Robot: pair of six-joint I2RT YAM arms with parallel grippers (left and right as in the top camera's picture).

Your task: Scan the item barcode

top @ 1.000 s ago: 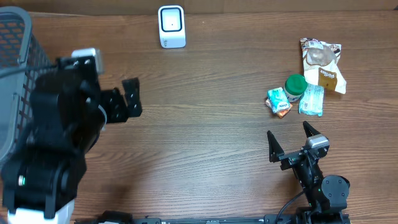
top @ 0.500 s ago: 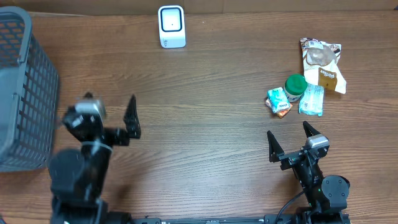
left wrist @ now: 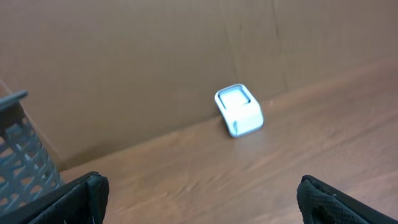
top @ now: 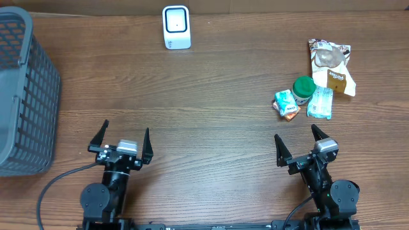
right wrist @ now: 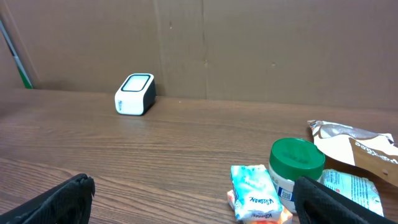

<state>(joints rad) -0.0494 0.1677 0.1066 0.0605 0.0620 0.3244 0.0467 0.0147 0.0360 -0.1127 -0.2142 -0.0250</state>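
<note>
At far edge, scanner (top: 176, 27) upright, window up; left hand (top: 125, 129), right hand (top: 294, 132) spread wide, empty.

- grey mesh basket (top: 25, 83), upright at the table's far left edge, partly cut off by the frame
- brown wood-grain table (top: 217, 96)
- cardboard wall (right wrist: 249, 43) behind the table's far edge
- thin green-tipped rod (right wrist: 23, 76) leaning at the wall's left
</note>
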